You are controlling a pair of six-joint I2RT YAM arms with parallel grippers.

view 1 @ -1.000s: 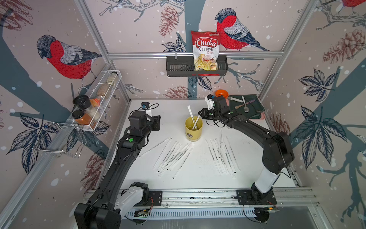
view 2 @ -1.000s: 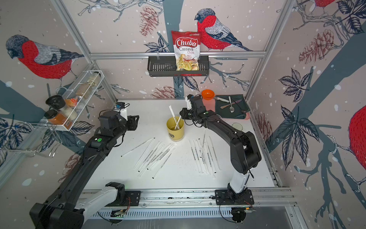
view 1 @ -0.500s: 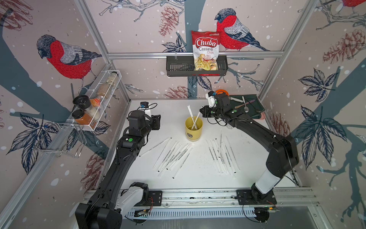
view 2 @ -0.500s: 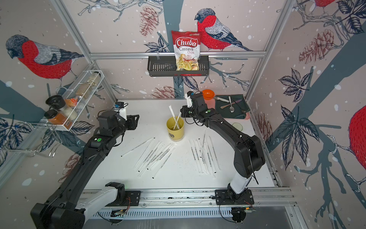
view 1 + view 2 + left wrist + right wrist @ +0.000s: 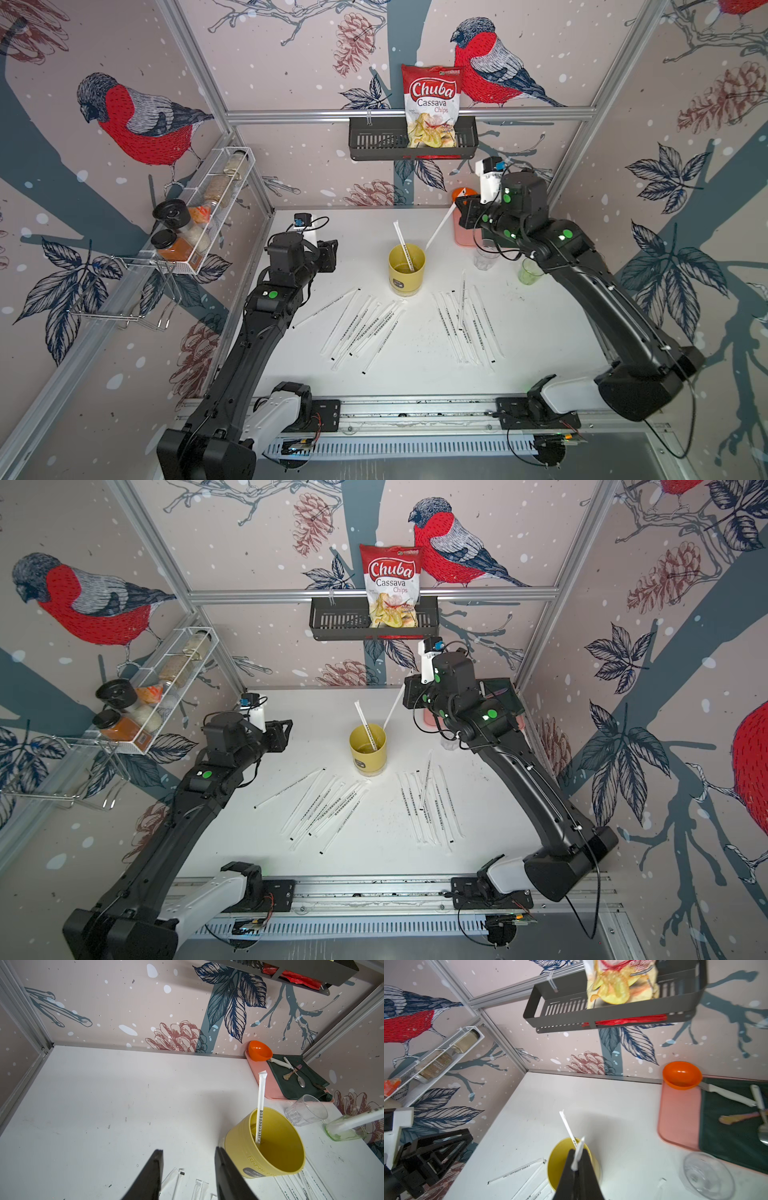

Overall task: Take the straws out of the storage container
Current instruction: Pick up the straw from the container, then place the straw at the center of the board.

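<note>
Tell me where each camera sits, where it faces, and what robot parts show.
Top views: overhead in front, looking down at the table; left arm and right arm show.
Left wrist: on the left arm, facing the back wall; open left fingers show.
Right wrist: on the right arm, facing likewise; right fingers shut on a straw.
Both wrist views share the storage container.

The cup [image 5: 405, 283] is pale yellow with a dark label. The straws [image 5: 358, 328] are white with dark print and black tips. The bench [image 5: 415, 374] is white. The tray [image 5: 679, 1115] is pink, its cloth [image 5: 726, 1126] dark green, the bowl [image 5: 682, 1075] orange. The left pincer [image 5: 188, 1151] and right pincer [image 5: 577, 1153] are black.
</note>
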